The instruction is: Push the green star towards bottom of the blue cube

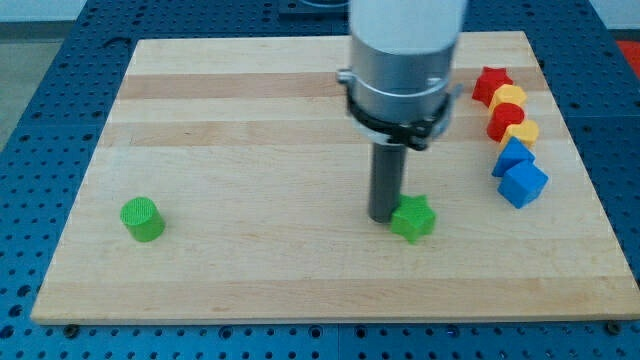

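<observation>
The green star [414, 218] lies on the wooden board [250, 150], right of centre and toward the view's bottom. My tip [383, 217] stands on the board touching the star's left side. The blue cube [523, 184] sits near the board's right edge, to the right of the star and slightly higher in the view. A second blue block [511, 155] lies just above it, touching it.
A green cylinder [142, 219] stands at the board's lower left. Near the right edge, above the blue blocks, a column holds a red star [490, 83], a yellow block [510, 97], a red block [505, 119] and a yellow block [522, 133].
</observation>
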Available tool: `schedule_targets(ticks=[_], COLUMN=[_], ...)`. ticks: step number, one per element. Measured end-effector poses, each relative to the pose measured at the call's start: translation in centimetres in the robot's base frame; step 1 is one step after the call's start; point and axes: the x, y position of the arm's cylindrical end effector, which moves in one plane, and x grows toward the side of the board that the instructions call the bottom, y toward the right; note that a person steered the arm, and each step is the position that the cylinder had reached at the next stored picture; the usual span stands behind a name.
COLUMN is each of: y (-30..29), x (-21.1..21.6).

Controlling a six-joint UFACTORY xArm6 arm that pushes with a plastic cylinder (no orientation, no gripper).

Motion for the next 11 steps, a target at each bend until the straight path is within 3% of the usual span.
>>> schedule_targets(ticks=[1, 4, 6, 9, 11], y=[3.5, -0.2, 6.3, 11.2, 10.7], x=[1.0, 2.7, 2.7, 2.7, 5.1])
